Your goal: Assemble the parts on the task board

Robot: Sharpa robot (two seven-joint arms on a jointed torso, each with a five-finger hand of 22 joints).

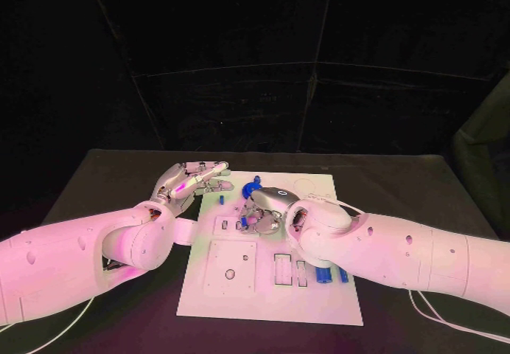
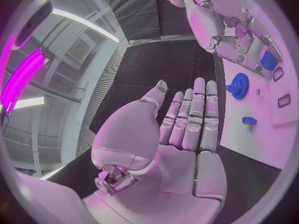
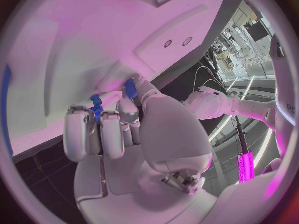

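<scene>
The white task board (image 1: 271,295) lies in the middle of the black table. My right hand (image 1: 266,210) hovers over the board's upper half with its fingers curled, and it grips a blue part (image 3: 96,108) between fingers and thumb. That part (image 2: 268,59) also peeks out under the right hand (image 2: 239,32) in the left wrist view. My left hand (image 1: 191,178) is held flat and empty at the board's far left edge, fingers (image 2: 193,114) stretched out side by side. A blue gear (image 1: 255,184) and a small blue piece (image 1: 221,198) sit on the board between the hands.
Two upright blue pieces (image 1: 322,274) stand beside white slots (image 1: 283,268) at the board's near right. A raised white plate (image 1: 230,259) with an oval hole sits at the near left. The gear (image 2: 238,86) and small piece (image 2: 249,120) lie just beyond my left fingertips.
</scene>
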